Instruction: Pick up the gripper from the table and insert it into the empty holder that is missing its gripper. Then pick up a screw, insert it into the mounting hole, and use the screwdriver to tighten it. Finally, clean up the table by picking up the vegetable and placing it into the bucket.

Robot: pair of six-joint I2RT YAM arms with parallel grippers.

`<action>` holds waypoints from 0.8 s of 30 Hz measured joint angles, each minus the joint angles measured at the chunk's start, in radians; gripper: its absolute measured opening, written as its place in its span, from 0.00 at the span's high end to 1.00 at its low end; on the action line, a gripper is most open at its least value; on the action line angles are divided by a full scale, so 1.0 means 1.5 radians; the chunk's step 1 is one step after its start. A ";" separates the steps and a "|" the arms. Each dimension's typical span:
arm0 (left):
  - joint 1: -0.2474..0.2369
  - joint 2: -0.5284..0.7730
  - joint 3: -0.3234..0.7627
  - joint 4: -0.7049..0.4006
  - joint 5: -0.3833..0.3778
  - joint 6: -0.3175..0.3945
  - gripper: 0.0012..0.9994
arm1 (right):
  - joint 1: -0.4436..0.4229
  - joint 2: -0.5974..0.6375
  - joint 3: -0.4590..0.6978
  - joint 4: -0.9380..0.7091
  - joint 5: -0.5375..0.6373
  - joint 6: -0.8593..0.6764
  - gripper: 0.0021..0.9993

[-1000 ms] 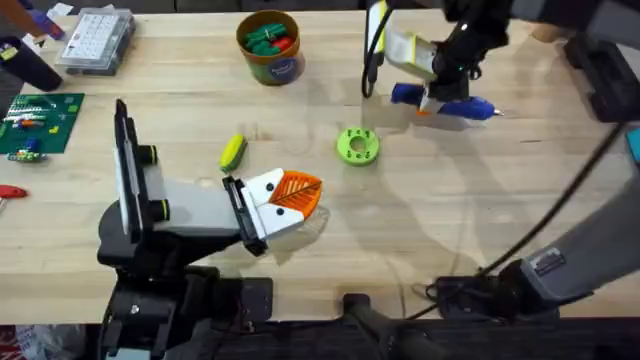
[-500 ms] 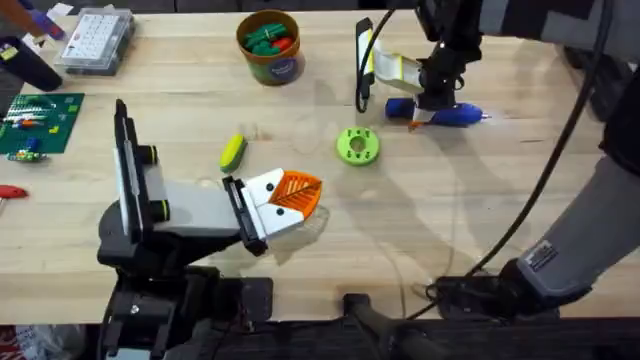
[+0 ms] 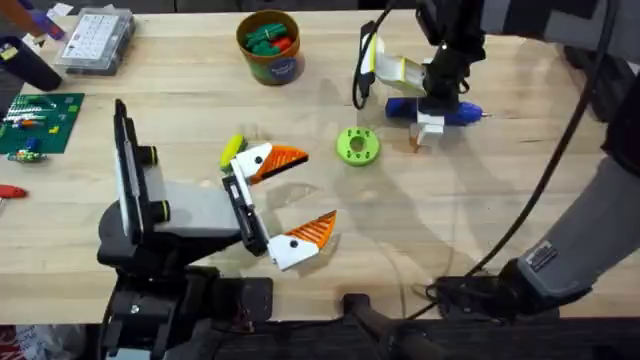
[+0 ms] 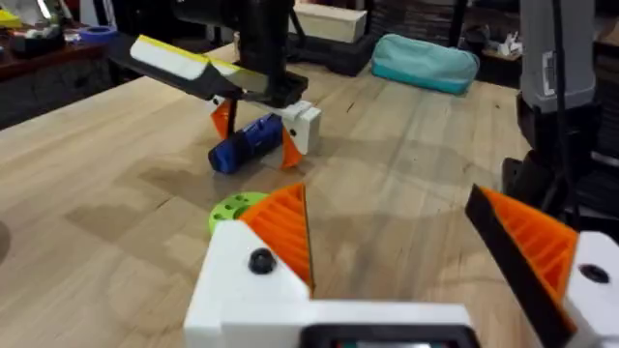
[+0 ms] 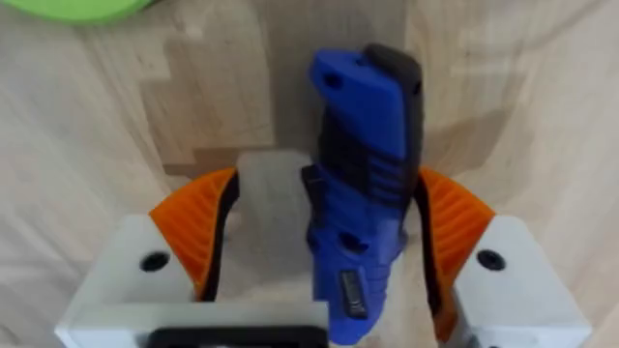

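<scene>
Lying flat on the table [image 3: 520,200] at far right, the screwdriver [image 3: 435,110] with long axis running left to right, thin metal bit toward the right edge, blunt end toward the lime-green disc [image 3: 357,146]. Straddling it from above, the right gripper [image 3: 432,122], orange pads on either flank of the blue body in the right wrist view, one pad pressed to it, the other with a wide gap; jaws spread wide, not clearly clamped. Resting near the table's middle, the left gripper [image 3: 290,195], jaws spread wide, one finger close by the vegetable [image 3: 233,151]. Standing at the far edge, the bucket [image 3: 270,46].

Compared with half a second ago: left jaws then together, now parted; right gripper lower over the screwdriver; screwdriver barely shifted.
</scene>
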 joint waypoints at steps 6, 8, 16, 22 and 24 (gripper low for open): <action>0.000 0.000 0.000 0.000 0.000 0.000 0.01 | 0.000 0.000 0.000 -0.016 -0.034 0.105 0.00; 0.000 0.000 0.000 0.000 0.000 0.000 0.01 | 0.000 0.000 0.000 -0.016 -0.040 0.122 0.00; 0.000 0.000 0.000 0.000 0.000 0.000 0.01 | 0.000 0.000 0.000 -0.016 -0.040 0.123 0.00; 0.000 0.000 0.000 0.000 0.000 0.000 0.01 | 0.000 0.000 0.000 -0.016 -0.040 0.123 0.00; 0.000 0.000 0.000 0.000 0.000 0.000 0.01 | 0.000 0.000 0.000 -0.016 -0.040 0.123 0.00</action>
